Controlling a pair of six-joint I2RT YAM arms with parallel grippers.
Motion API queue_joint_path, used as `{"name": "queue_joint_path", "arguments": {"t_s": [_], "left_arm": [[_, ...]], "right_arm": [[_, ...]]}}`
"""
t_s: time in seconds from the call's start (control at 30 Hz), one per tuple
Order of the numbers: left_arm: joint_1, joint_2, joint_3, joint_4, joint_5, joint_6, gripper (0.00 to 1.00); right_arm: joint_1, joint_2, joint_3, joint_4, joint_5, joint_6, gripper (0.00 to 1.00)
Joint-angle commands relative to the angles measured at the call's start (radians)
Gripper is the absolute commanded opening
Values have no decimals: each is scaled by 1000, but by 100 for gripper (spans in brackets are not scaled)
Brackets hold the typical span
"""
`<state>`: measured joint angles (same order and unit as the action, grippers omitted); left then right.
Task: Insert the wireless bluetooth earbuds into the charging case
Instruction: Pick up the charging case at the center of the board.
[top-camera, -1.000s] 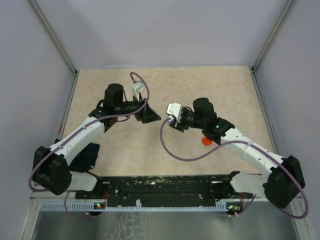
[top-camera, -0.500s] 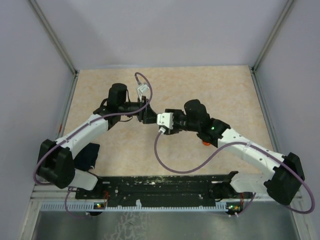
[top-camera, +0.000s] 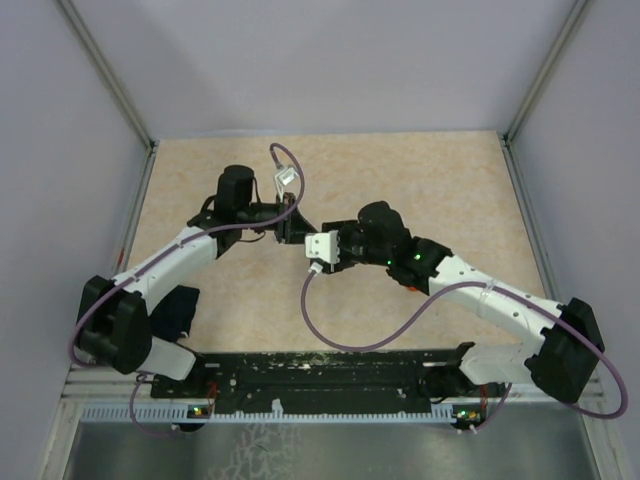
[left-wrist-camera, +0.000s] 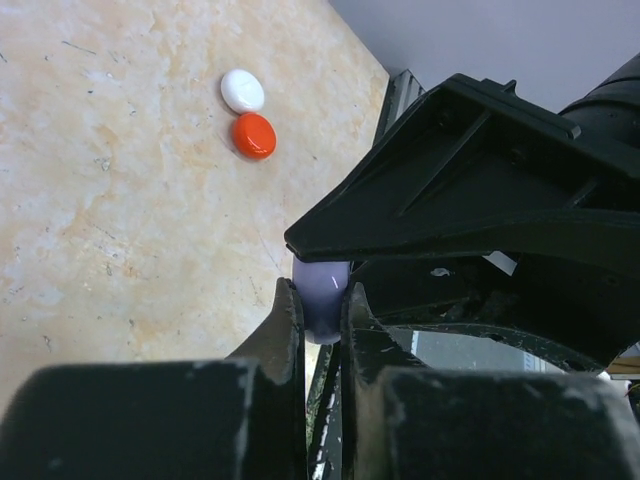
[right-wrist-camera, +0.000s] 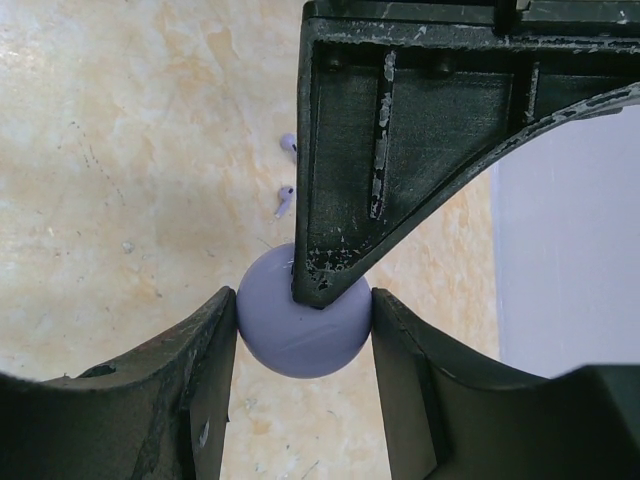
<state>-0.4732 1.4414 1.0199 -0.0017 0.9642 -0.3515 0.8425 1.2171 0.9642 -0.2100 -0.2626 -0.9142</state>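
The right hand (right-wrist-camera: 305, 312) grips a round greyish-purple plastic charging case (right-wrist-camera: 290, 350) across its width. The left hand (left-wrist-camera: 318, 300), its fingers drawn narrow, pinches the same case by its edge. Two tiny greyish-purple stemmed plastic earbuds (right-wrist-camera: 284, 200) lie on the beige marbled table (right-wrist-camera: 120, 150) just beyond the right hand's fingertips. Well beyond the left hand, a white round disc (left-wrist-camera: 242, 90) and a red round disc (left-wrist-camera: 254, 135) sit side by side.

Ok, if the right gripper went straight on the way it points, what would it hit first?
Most likely the left gripper, almost at once: its fingers stand right ahead, pinching the same purple case that the right gripper holds. Exact depth is unclear.
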Motion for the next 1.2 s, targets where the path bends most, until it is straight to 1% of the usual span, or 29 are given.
{"name": "queue_joint_path", "arguments": {"t_s": [0.0,0.07,0.2,0.3,0.37,0.43,0.5,0.6,0.73,0.83,1.0,1.07,1.17], "left_arm": [[5,3,38,8,32,25,0],[5,-3,41,0,24,38,0],[6,-31,42,-22,-30,88,0],[6,-61,35,-8,-73,107,0],[6,-87,19,25,-97,92,0],[6,-126,-15,98,-128,64,0],[7,-171,-75,173,-177,34,0],[5,-246,-156,289,-226,10,0],[5,-334,-238,387,-269,-9,0],[2,-389,-305,489,-298,-69,0],[-22,-460,-401,657,-363,-158,0],[-48,-471,-424,708,-395,-177,0],[-98,-476,-456,778,-438,-199,0]], "right_arm": [[8,-21,33,51,32,-3,49],[8,-39,18,67,49,12,55],[7,-96,-8,79,80,87,65],[3,-146,-30,68,85,164,70],[-10,-180,-55,83,61,230,73],[-36,-213,-84,108,7,309,74],[-72,-242,-114,153,-64,433,75],[-118,-269,-187,309,-169,615,74],[-122,-277,-311,572,-231,812,72],[-122,-273,-404,792,-239,944,71],[-122,-245,-489,1060,-222,1113,69],[-121,-230,-527,1185,-204,1179,67],[-122,-202,-546,1305,-215,1248,66]]}}
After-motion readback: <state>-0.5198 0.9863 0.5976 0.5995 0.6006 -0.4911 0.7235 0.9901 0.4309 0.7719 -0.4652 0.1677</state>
